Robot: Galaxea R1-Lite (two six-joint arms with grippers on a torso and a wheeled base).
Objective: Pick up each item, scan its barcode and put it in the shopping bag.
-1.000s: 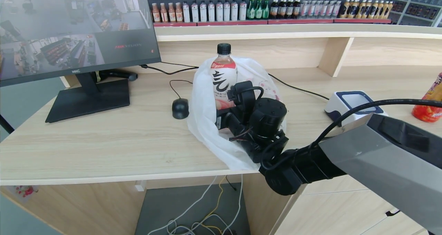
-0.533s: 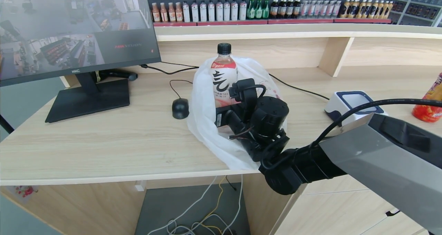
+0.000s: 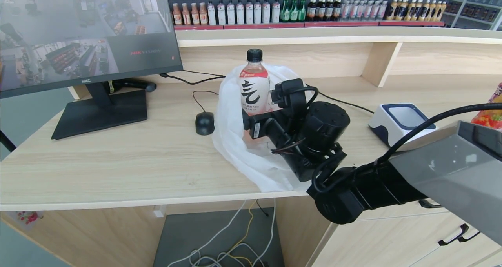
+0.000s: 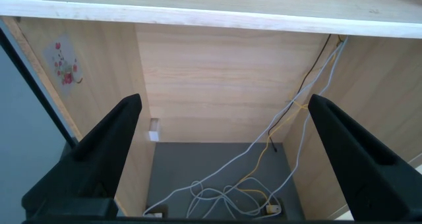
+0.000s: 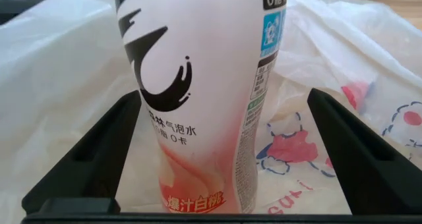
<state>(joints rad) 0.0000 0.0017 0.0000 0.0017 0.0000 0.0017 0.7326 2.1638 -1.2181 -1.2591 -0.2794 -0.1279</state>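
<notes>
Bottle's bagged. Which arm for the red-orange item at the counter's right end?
Right. The right gripper is open over the counter at the shopping bag, nearer the red-orange item; the left gripper hangs below the counter.

The right arm point(image 3: 364, 188) lay extended forward and toward the left, wrist roughly level, the right gripper point(image 5: 224, 97) with its 2 fingers spread wide. The left gripper point(image 4: 224, 99) hung low, fingers equally wide apart.
</notes>
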